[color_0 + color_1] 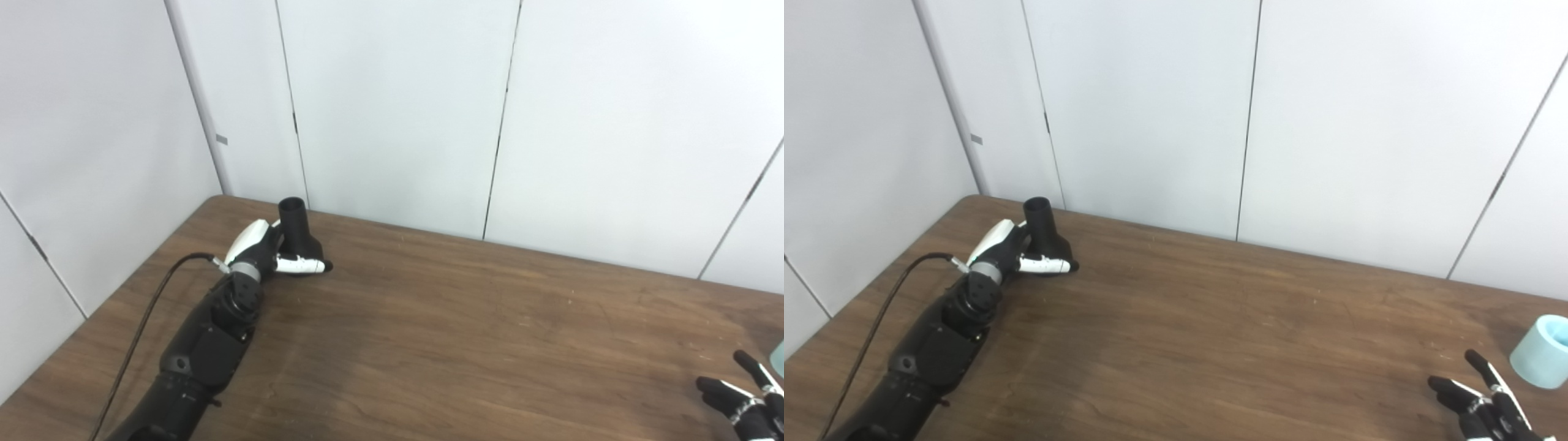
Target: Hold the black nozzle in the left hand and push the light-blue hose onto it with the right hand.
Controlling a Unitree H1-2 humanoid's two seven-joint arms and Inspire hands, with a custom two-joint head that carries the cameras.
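Note:
The black nozzle [296, 231] stands upright on the wooden table [429, 318] near its far left corner, with its round opening facing up. My left hand [264, 251] is open around the nozzle's wide base, the thumb lying across the front and the fingers hidden behind it. The light-blue hose [1543, 350], a short stubby tube, stands on end near the table's right edge; only a sliver of it shows in the left eye view [779, 356]. My right hand [1482, 404] is open with fingers spread, low at the bottom right, just left of the hose and not touching it.
White wall panels [398, 110] stand close behind the table on the back and left sides. A black cable [144, 324] runs along my left forearm to the wrist.

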